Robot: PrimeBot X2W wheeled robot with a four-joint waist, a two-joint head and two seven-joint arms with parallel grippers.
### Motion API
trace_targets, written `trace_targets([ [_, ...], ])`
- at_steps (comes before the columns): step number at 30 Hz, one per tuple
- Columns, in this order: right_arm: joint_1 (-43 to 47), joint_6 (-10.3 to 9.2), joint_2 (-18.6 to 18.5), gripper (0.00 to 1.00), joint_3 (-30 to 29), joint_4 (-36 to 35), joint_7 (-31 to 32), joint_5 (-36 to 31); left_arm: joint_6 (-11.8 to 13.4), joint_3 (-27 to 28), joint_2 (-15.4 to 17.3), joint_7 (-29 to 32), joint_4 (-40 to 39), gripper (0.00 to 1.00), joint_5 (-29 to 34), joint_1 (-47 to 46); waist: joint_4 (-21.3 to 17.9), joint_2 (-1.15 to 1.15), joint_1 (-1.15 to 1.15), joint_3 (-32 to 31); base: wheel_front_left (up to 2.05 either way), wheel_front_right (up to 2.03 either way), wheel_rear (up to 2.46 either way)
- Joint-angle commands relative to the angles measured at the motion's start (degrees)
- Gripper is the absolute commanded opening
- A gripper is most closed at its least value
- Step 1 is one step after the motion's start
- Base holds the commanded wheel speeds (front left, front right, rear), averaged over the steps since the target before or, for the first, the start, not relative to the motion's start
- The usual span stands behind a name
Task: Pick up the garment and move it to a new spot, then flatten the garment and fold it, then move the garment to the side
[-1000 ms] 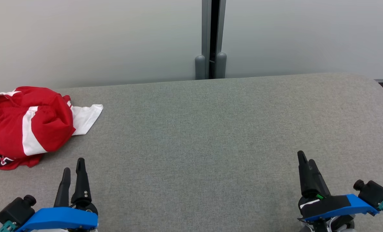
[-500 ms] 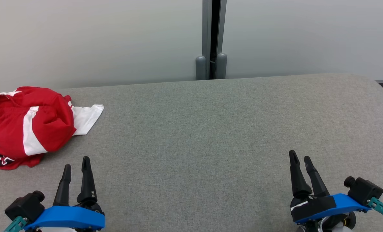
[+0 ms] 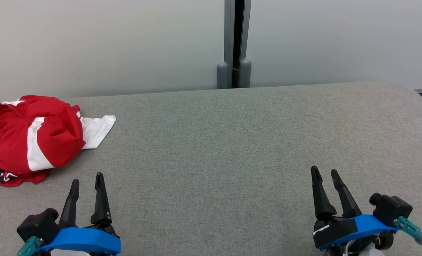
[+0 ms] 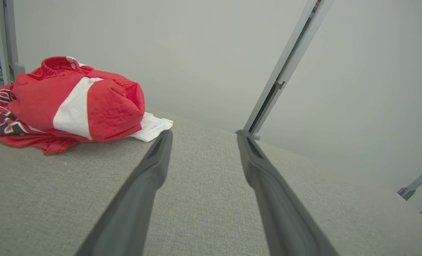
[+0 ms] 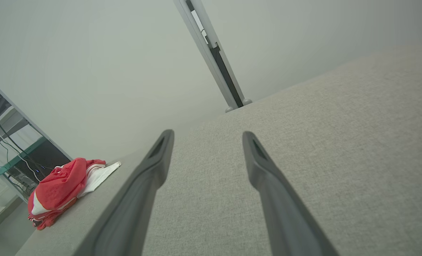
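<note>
Crumpled red garment (image 3: 33,137) lies at the frame's left edge on the grey table (image 3: 232,142); left gripper (image 3: 86,181) and right gripper (image 3: 324,174) hover empty, jaws apart. Everything remains to do.

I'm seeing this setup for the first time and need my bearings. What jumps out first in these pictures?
The crumpled red and white garment stands out, heaped at the far left of the grey fabric surface. Next come the left gripper and right gripper at the near edge, both open and empty. The left one is nearer the garment but not touching it.
</note>
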Motion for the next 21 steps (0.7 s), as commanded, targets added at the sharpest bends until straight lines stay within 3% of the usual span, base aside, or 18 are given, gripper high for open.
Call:
trace_targets([
  [1,-1.3,0.01,-0.1,1.00,0.3,-0.3,-0.6,-1.6,0.3,-0.1,0.5,-0.6,-0.2,1.00,1.5,-1.2,0.0,0.00,0.00,0.0,0.00,0.00,0.00],
  [21,-1.6,0.01,-0.1,1.00,1.0,0.4,-3.2,-12.2,1.2,-0.8,0.6,-3.1,1.1,1.00,11.8,-1.5,0.2,0.00,0.00,0.1,0.00,0.00,0.00],
])
